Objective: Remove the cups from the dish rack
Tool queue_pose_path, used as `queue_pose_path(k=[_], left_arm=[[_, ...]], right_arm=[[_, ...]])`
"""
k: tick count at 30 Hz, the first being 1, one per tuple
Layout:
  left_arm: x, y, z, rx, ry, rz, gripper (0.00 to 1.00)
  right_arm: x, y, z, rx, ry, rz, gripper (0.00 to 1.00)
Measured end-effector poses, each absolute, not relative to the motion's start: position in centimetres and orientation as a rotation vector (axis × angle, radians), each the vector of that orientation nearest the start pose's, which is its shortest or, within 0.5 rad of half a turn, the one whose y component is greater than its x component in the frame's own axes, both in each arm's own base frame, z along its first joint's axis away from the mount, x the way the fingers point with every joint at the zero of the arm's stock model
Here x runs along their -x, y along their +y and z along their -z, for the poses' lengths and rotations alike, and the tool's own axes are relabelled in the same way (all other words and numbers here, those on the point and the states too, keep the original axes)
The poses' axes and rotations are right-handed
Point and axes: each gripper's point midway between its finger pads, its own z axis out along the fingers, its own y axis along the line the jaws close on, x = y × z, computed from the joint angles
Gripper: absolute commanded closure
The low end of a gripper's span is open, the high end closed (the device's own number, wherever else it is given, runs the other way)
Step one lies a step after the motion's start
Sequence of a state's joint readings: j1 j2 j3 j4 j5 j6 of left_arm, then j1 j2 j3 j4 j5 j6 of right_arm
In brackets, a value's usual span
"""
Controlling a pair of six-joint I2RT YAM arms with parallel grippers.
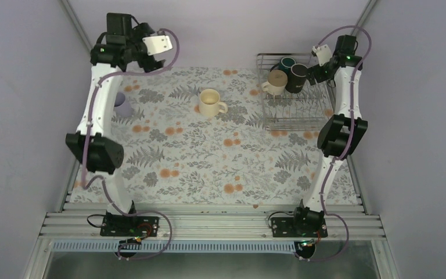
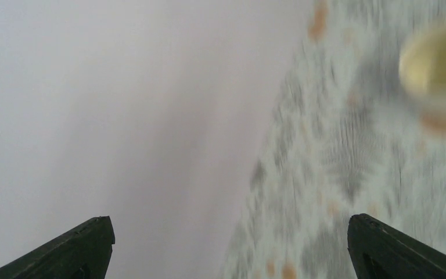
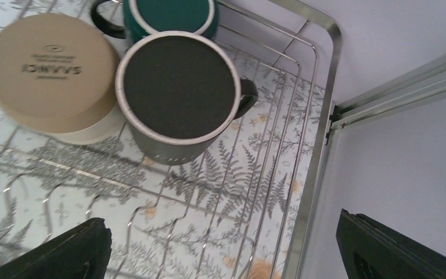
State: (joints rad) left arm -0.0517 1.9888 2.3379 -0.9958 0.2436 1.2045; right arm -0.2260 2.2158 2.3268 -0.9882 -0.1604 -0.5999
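Observation:
The wire dish rack (image 1: 293,107) stands at the table's back right. In it, bottoms up, are a cream mug (image 1: 274,83), a tall black mug (image 1: 297,77) and a dark green mug (image 1: 286,63). The right wrist view shows the cream mug (image 3: 49,70), the black mug (image 3: 177,87), the green mug (image 3: 171,14) and the rack rim (image 3: 325,87). My right gripper (image 1: 318,72) (image 3: 220,250) is open and empty, above the rack's right part, beside the black mug. A second cream mug (image 1: 210,103) (image 2: 435,64) stands upright mid-table. A lavender cup (image 1: 122,106) sits at the left, partly hidden by my left arm. My left gripper (image 1: 154,47) (image 2: 229,250) is open, high at the back left.
The patterned cloth (image 1: 209,157) covers the table. Grey walls close in the back and both sides. The metal rail (image 1: 209,224) with the arm bases runs along the near edge. The rack's front half holds no cups.

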Motion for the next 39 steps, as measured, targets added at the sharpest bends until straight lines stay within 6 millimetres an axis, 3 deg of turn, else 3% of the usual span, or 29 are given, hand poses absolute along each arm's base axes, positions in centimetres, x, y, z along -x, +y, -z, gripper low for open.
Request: queue_pose_path(k=[3,6,8,11,18,23,31,39], left_arm=[[-50.1,-11.7,-39.4,-1.253,1.543,-0.222,0.00],[-47.3,-13.2,-42.4,-1.093,1.396,-0.131,0.00],[-46.0,-13.7,-42.8,-1.010,1.326,-0.098,0.00],[-46.0,-15.5,-41.6,-0.944,1.274,-0.025,0.00],[-47.4,-18.8,-36.1,-0.918,1.319,0.102,0.00],[-47.7,-19.0,-36.2,-0.894,1.293,0.105,0.00],[-47.8,-18.8,-35.9,-0.868,1.276,0.098,0.00],[-47.8,-18.8,-36.1,-0.857,1.270,0.102,0.00]], right_arm=[[-57.8,-10.9,-21.2,0.513,2.384,0.189,0.00],[-58.6,-10.9,-19.3,0.516,2.400,0.167,0.00],[-58.8,-10.6,-18.2,0.521,2.409,0.132,0.00],[-59.2,-9.6,-17.9,0.526,2.388,0.058,0.00],[-60.4,-6.6,-18.1,0.558,2.312,-0.092,0.00],[-61.9,-5.0,-15.6,0.572,2.304,-0.127,0.00],[-63.9,-5.0,-16.1,0.499,2.241,-0.123,0.00],[-63.7,-5.1,-15.9,0.479,2.253,-0.124,0.00]])
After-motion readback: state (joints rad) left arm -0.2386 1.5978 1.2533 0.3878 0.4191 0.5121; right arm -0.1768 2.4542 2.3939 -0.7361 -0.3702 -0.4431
